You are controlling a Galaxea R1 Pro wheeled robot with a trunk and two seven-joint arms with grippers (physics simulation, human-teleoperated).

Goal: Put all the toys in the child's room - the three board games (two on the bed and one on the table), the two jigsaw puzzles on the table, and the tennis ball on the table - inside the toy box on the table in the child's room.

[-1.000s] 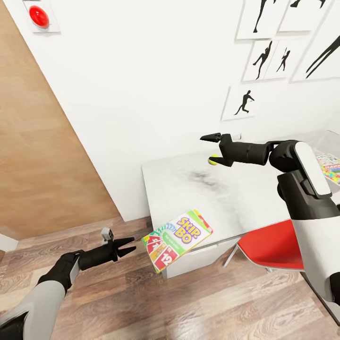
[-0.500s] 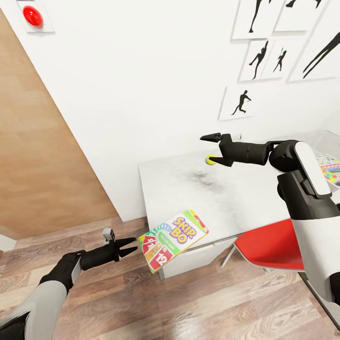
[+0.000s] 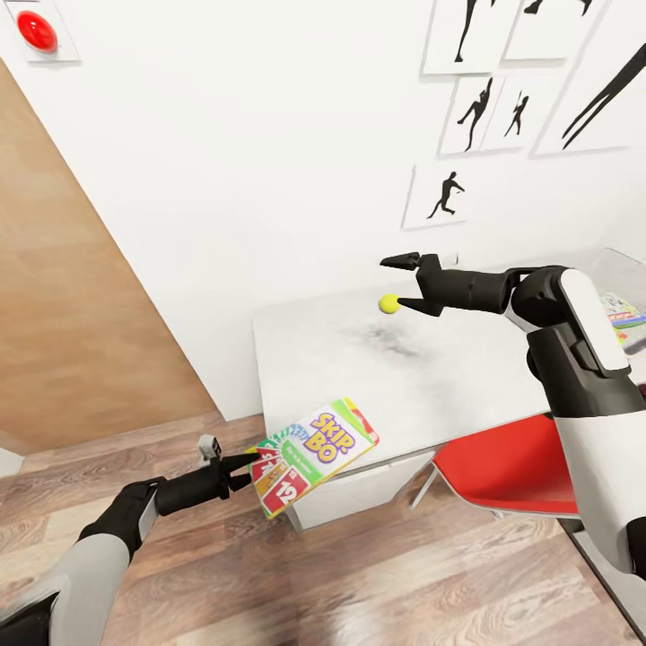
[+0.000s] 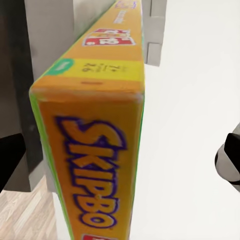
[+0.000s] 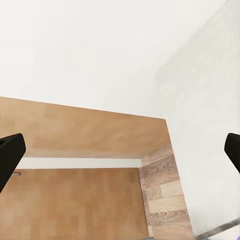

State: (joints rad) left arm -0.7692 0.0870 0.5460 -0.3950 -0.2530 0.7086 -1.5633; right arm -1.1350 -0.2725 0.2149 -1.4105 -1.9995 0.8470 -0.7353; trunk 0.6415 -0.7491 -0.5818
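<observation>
Head view: the left tool [image 3: 242,464] sits at about seven o'clock, low over the wooden floor [image 3: 377,574], its fingers open around the near edge of the SKIP-BO box [image 3: 311,456]. The box tilts up toward the table [image 3: 449,377] and overlaps the table's front corner; whether it touches that corner I cannot tell. The right tool [image 3: 405,283] hangs above the table at about two o'clock, jaws spread and holding nothing. The tennis ball [image 3: 388,303] lies on the table just beside its lower finger, apart from it as far as I can see. At the three o'clock edge some colourful printed things [image 3: 625,314] lie on the table, too cropped to name. A red chair [image 3: 502,467] stands under the table's front.

Left wrist view: the SKIP-BO box [image 4: 95,150] runs lengthwise away from the camera, its orange printed side facing it, with a dark finger [image 4: 10,165] at one edge of the frame and another at the opposite edge, so the box is between them but not yet clamped.

Right wrist view: two dark fingertips [image 5: 11,152] stand far apart at the frame's edges, with white wall [image 5: 100,50] and a wooden door [image 5: 75,145] beyond.

The box looks stiff and light, but held by one end it would likely swing; a grip nearer its middle seems steadier. The ball should be light, springy and apt to roll, so closing squarely across its widest part looks best.
</observation>
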